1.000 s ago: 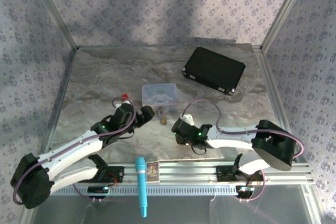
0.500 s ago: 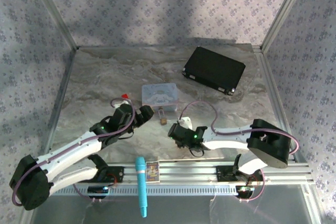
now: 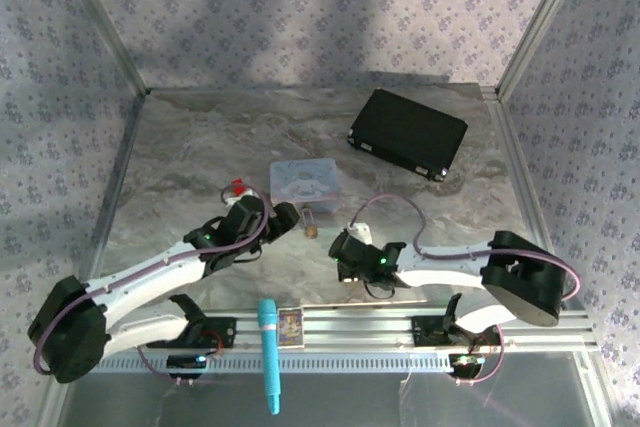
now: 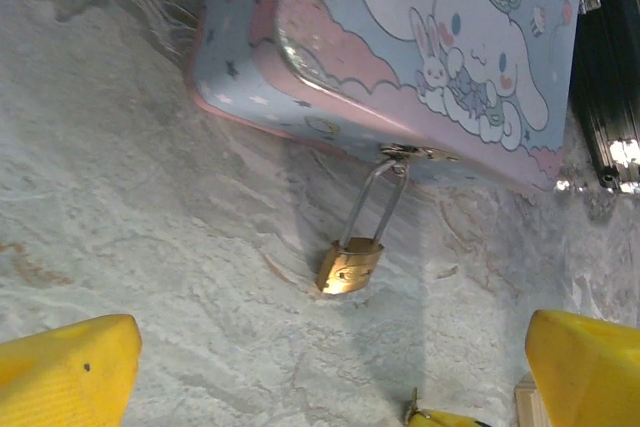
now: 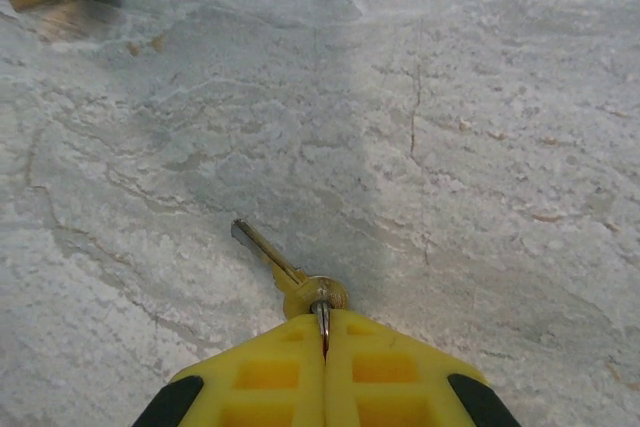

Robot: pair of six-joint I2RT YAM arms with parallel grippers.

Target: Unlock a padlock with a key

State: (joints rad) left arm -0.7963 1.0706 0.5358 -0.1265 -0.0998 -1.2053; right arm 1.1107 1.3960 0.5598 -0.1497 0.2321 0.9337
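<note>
R gripper (image 5: 325, 332) pinched tight on key (image 5: 285, 272), blade out toward 11 o'clock. L gripper (image 4: 330, 387) spread wide, holding nothing. At its 12 lies padlock (image 4: 349, 265), shackle top at clasp of cartoon tin (image 4: 420, 57).

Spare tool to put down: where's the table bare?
Bare table lies far left, between the left wall and the tin, and right, between the black case and the right arm. Crowded: around the padlock, between the left pincer and right pincer.

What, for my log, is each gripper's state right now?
Left gripper: open, holding nothing.
Right gripper: shut on the key.
</note>
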